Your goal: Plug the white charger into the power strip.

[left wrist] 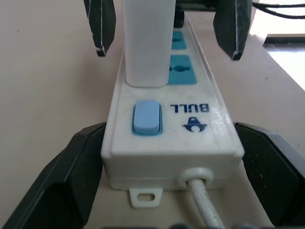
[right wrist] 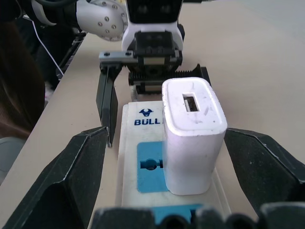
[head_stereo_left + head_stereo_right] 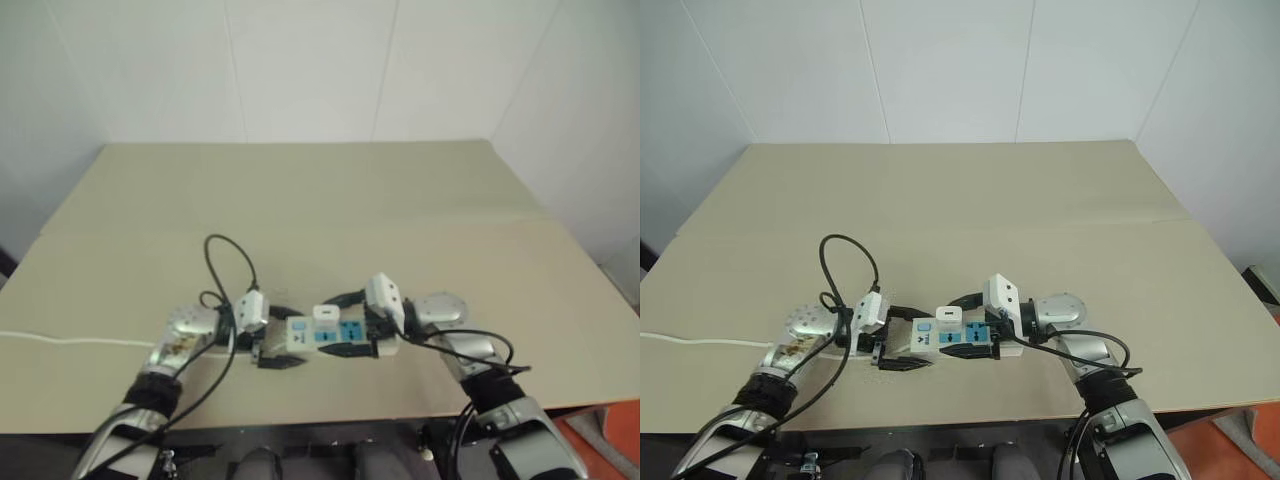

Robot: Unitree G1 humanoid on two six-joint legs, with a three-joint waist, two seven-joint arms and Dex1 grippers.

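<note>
Where the big tan table (image 3: 330, 200) comes close to the robot, the two arms reach in from both sides and meet in the middle. On the left, a thin white cord (image 3: 70, 341) runs along the table toward the left arm. The left gripper (image 3: 902, 345) points to the right, at the end of the power strip (image 3: 923, 337). Its two black fingers (image 1: 71, 176) stand wide open, one on each side of the strip's end, and they do not squeeze it. You can see gaps between the fingers and the white sides. A black wire (image 3: 228, 262) loops up over the left wrist.

The power strip lies flat on the table between the two grippers. At its left end there is a blue switch (image 1: 146, 117). Just past the switch, the white charger (image 2: 193, 129) stands straight up, plugged into the strip. More blue socket panels (image 1: 178, 69) follow after it.

On the right, the right gripper (image 3: 352, 325) points to the left, at the other end of the strip. Its black fingers (image 2: 76, 181) are wide open too, one on each side of the charger, not touching it.
</note>
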